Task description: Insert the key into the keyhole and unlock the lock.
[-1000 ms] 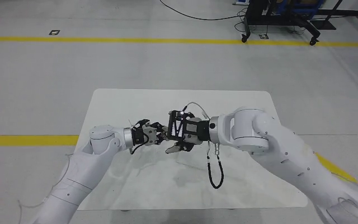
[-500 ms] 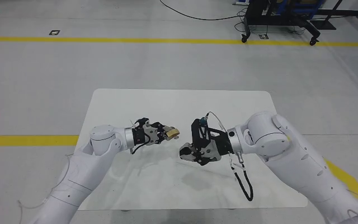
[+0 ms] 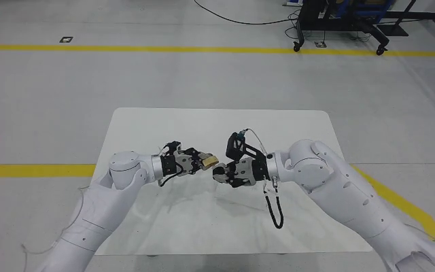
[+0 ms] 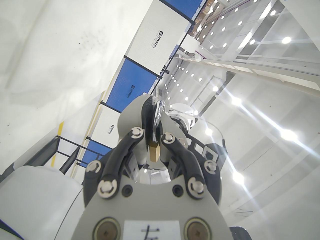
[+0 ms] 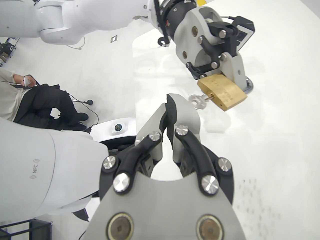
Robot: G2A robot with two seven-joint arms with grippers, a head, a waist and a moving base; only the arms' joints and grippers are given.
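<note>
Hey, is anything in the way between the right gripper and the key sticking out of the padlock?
Nothing visible. The key sits in the padlock held by the left gripper, and the right gripper, shut, is right next to the key's head with nothing in between.

Unreadably small or plain printed marks stand as logo lettering on a white wall panel (image 4: 160, 38) and a blue wall panel (image 4: 130, 91), one character on the left gripper's (image 4: 156, 123) white label (image 4: 151, 229), and faint stamping on the brass padlock (image 5: 221, 91).
</note>
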